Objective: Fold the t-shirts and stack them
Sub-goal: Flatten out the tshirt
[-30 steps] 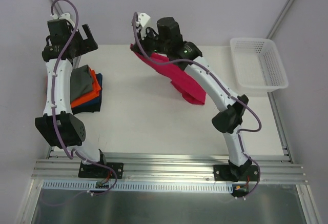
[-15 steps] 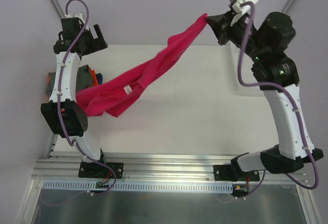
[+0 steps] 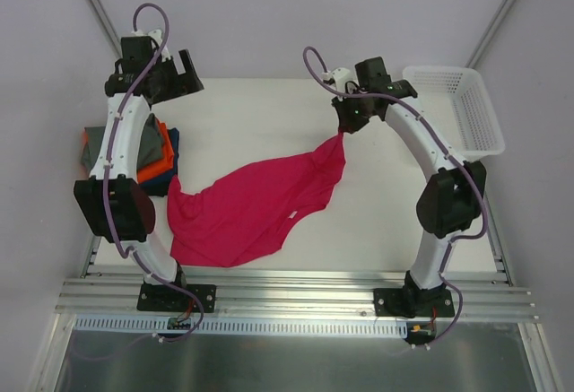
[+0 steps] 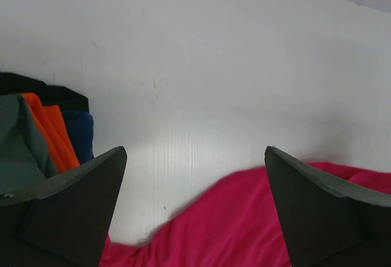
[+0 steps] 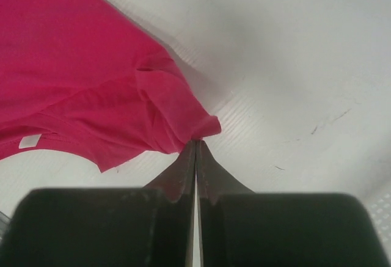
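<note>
A magenta-pink t-shirt (image 3: 251, 208) lies spread on the white table, one corner lifted toward the right. My right gripper (image 3: 343, 130) is shut on that corner; in the right wrist view the closed tips (image 5: 196, 142) pinch the pink cloth (image 5: 91, 90). My left gripper (image 3: 184, 74) is open and empty, raised over the table's far left. In the left wrist view its fingers (image 4: 73, 206) stand wide apart above the pink shirt (image 4: 244, 224). A stack of grey, orange and navy shirts (image 3: 148, 154) sits at the left edge and shows in the left wrist view (image 4: 43, 138).
A white mesh basket (image 3: 453, 109) stands at the table's far right corner. The metal rail (image 3: 296, 298) runs along the near edge.
The right gripper has come down from high at the back right toward the table, still holding the shirt's corner. The shirt went from stretched in the air to lying spread. The left gripper shifted slightly.
</note>
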`<control>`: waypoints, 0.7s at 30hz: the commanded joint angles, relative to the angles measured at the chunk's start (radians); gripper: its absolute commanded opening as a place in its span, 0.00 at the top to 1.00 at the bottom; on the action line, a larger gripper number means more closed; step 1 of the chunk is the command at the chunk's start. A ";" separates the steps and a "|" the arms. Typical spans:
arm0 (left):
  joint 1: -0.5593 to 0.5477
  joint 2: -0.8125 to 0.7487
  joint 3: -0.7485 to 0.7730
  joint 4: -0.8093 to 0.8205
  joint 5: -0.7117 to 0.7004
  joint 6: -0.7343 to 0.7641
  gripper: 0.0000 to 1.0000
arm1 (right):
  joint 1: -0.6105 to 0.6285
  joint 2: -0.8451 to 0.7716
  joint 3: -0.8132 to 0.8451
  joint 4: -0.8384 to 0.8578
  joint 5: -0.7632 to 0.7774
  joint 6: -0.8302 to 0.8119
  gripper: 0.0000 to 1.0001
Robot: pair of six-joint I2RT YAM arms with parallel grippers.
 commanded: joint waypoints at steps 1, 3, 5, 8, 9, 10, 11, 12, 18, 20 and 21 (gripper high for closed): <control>0.003 -0.072 -0.093 -0.031 0.137 -0.002 0.03 | -0.006 -0.080 0.075 0.005 0.060 -0.042 1.00; 0.001 -0.095 -0.205 -0.052 0.238 -0.038 0.03 | -0.008 -0.080 0.077 0.013 0.127 -0.045 1.00; 0.001 -0.111 -0.317 -0.062 0.280 -0.058 0.04 | -0.009 -0.075 0.063 0.045 0.215 -0.065 1.00; 0.001 -0.121 -0.386 -0.065 0.304 -0.059 0.05 | -0.037 -0.058 0.060 0.109 0.417 -0.088 1.00; 0.000 -0.120 -0.384 -0.065 0.303 -0.056 0.05 | -0.055 -0.054 0.069 0.122 0.477 -0.077 1.00; 0.001 -0.117 -0.374 -0.066 0.297 -0.055 0.05 | -0.103 -0.060 0.075 0.169 0.509 -0.054 1.00; 0.001 -0.108 -0.347 -0.068 0.298 -0.047 0.05 | -0.127 -0.058 0.103 0.175 0.511 -0.034 1.00; 0.001 -0.100 -0.333 -0.069 0.298 -0.042 0.05 | -0.149 -0.051 0.124 0.168 0.500 -0.001 1.00; -0.006 -0.065 -0.272 -0.103 0.362 -0.032 0.08 | -0.183 0.037 0.149 0.097 0.552 -0.027 1.00; -0.017 -0.077 -0.291 -0.118 0.405 -0.033 0.08 | -0.183 0.051 0.169 0.094 0.539 -0.025 1.00; -0.031 -0.086 -0.305 -0.121 0.433 -0.035 0.08 | -0.184 0.071 0.193 0.082 0.508 -0.025 1.00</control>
